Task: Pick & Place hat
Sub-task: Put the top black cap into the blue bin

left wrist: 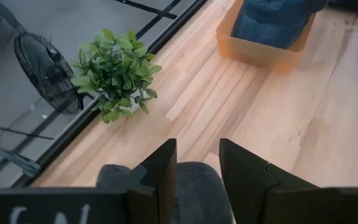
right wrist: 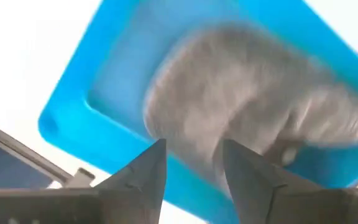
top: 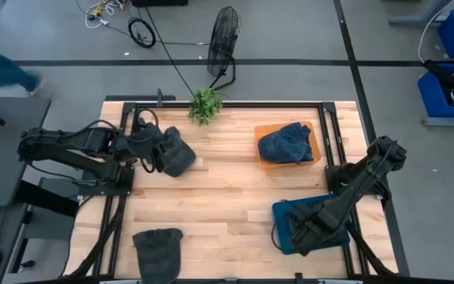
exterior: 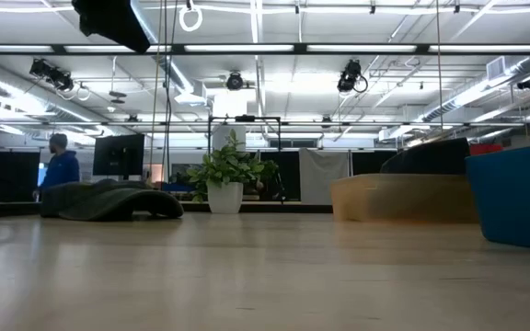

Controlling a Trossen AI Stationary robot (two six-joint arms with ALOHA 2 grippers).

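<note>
A dark grey hat lies flat on the wood table near its left far part, and shows in the low view resting on the tabletop. My left gripper hangs open above it, the hat's crown showing between the fingers. My right gripper is open over the blue tray at the table's right near corner. A grey hat lies in that tray. A third dark hat lies at the near edge. A blue denim hat sits in the orange tray.
A potted plant stands at the far edge, between the two arms. A floor fan stands beyond the table. A person stands in the room behind. Bare wood spreads across the table's middle.
</note>
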